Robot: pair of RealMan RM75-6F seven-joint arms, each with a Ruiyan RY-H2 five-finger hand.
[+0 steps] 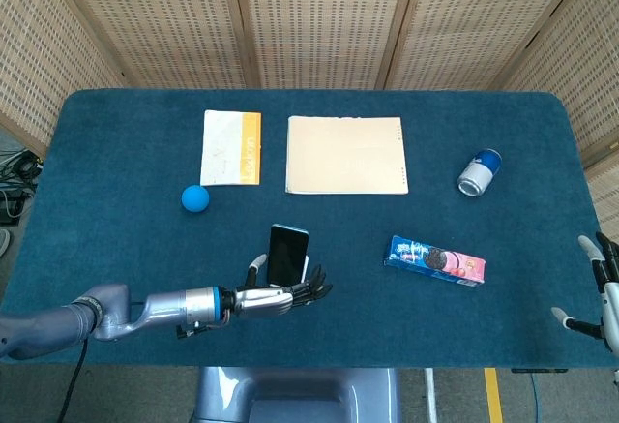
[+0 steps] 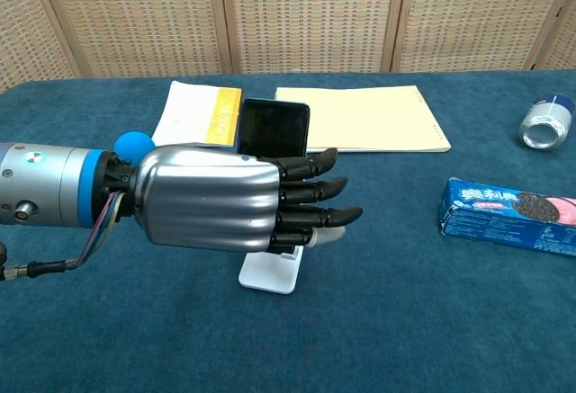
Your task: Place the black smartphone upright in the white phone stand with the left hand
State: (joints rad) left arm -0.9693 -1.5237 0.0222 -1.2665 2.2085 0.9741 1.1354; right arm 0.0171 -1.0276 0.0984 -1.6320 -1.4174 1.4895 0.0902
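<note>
— Extending to the right over the table, the left hand (image 2: 216, 197) is seen with its fingers (image 2: 317, 216) straightened and spread; nothing is held in them. Is that how it is read from above as well?

— It is. In the head view the left hand (image 1: 280, 295) lies low and flat beside the black smartphone (image 1: 287, 256), fingers apart, and no grip on the device can be made out. Whether a fingertip brushes its lower edge cannot be told.

— And where is the black smartphone (image 2: 273, 129) placed?

— It is seen standing upright behind the hand, and the base plate of the white phone stand (image 2: 272, 270) shows below the fingers. The cradle itself is hidden by the hand, but the phone appears to be seated in it, so the placement is judged done or nearly so.

— How should such a thing be handled if a correction is needed?

— It would be expected to be rigid, fairly light, and slick on its glass face. It is best taken by the two long side edges, above the cradle, so that the screen is not pressed and the light stand is not tipped or dragged on the blue table (image 1: 116, 142).

— What lies further out?

— A blue ball (image 1: 195, 198) and a yellow-edged booklet (image 1: 231, 147) are found beyond the hand, then a tan folder (image 1: 346, 155), a biscuit packet (image 1: 434, 259) and a can (image 1: 479, 172) on its side. The right hand (image 1: 602, 292) is only partly shown at the table's right edge, with fingers that look spread and nothing in them.
</note>
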